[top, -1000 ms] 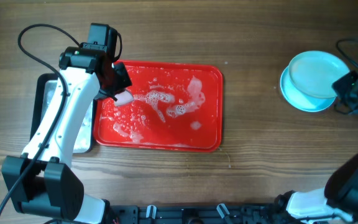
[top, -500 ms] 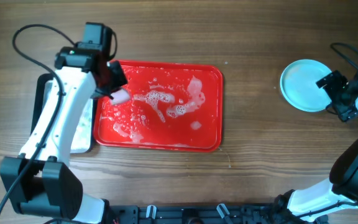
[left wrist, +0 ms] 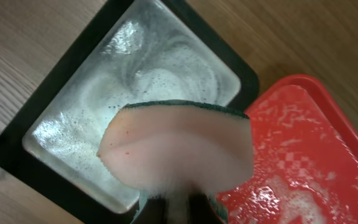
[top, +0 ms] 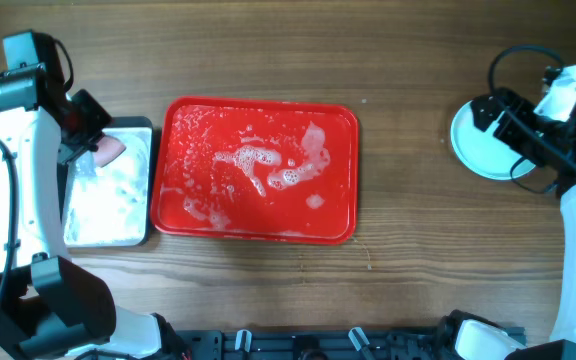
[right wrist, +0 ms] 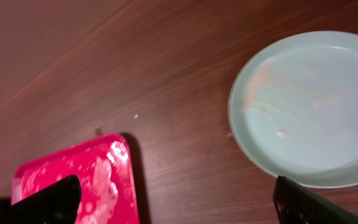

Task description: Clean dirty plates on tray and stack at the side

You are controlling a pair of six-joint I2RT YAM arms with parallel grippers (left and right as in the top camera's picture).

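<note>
The left gripper (top: pixel 96 148) is clamped on a pink sponge with a green scouring back (left wrist: pixel 176 152). It hangs over the small silver metal tray with a black rim (left wrist: pixel 76 56), which holds cloudy, soapy water. Just beside that tray, to its right, lies the large red rectangular plastic tray (top: pixel 353 170), holding white foam streaks and puddles. The right gripper (right wrist: pixel 179 202) has its fingers (right wrist: pixel 48 199) spread wide with nothing between them, above the brown wooden table (top: pixel 408 60). Near it a pale blue-white round plastic plate (right wrist: pixel 316 106) lies flat, well apart from the red tray. It bears a faint orange smear, and from overhead the right arm covers part of it. Whether other plates lie beneath I cannot tell. Half a second ago the sponge was over the red tray's left end and the right gripper was at the plate's right side.
</note>
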